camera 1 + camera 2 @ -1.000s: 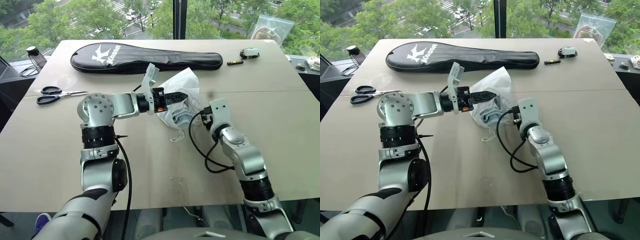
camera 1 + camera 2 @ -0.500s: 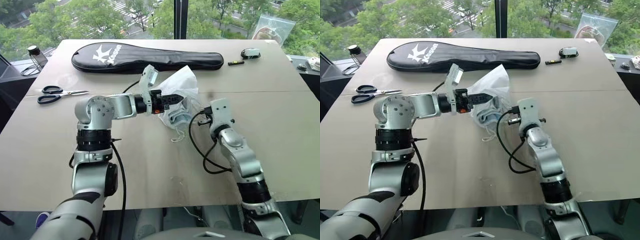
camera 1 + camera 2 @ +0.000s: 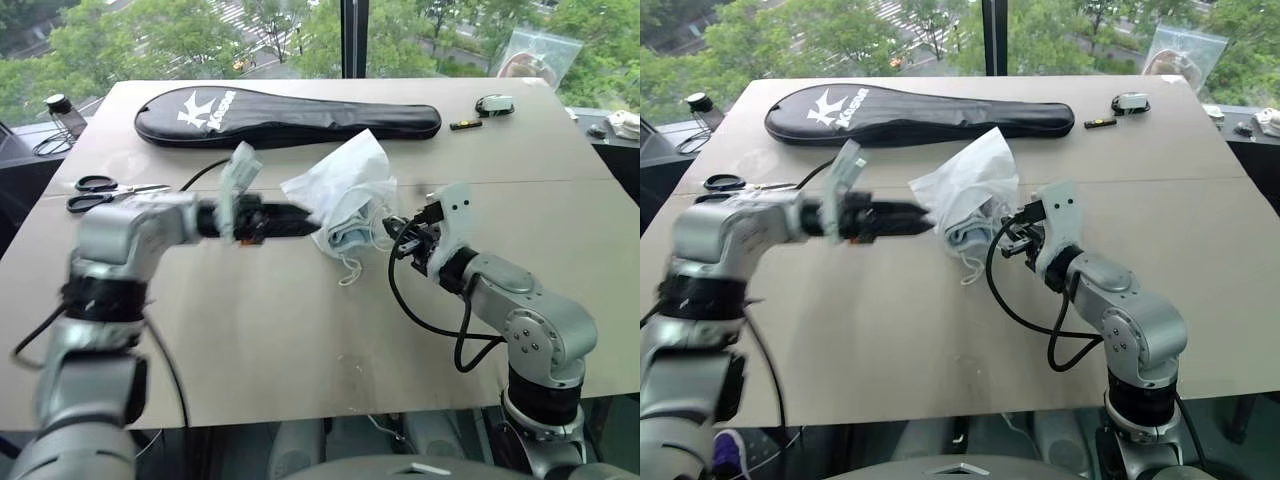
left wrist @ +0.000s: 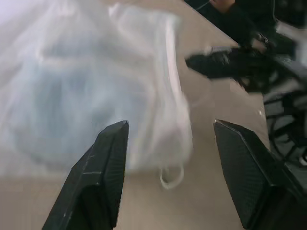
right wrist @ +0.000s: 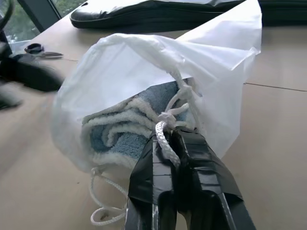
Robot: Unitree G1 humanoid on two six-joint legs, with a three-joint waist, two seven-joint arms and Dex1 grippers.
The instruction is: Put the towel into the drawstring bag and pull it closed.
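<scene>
Right wrist view puts the right gripper (image 5: 165,143) pressed together on the white cord (image 5: 165,136) at the mouth of the drawstring bag (image 5: 120,76); the cord runs up between the two black fingers to a knot at the gathered opening. Inside the bag lies the towel (image 5: 124,127), light blue and folded, its layered edges facing the gripper.

From the head views, the bag (image 3: 340,195) sits near the middle of the table (image 3: 300,330), tipped so that one corner rises toward the far side and its mouth faces the right arm — its long axis runs roughly from that raised corner down to the cord loops (image 3: 350,270) trailing on the tabletop. The left gripper (image 3: 300,222) points level toward the bag's other side with its fingers spread (the left wrist view shows a wide gap between them), just beside the plastic, holding nothing that I can see.

Open tabletop stretches all along the near edge, in front of the bag. Behind it lies a long black racket case (image 3: 290,112) with a white logo and lettering — too small to read with confidence. Scissors (image 3: 105,192) lie near the table's left edge.
</scene>
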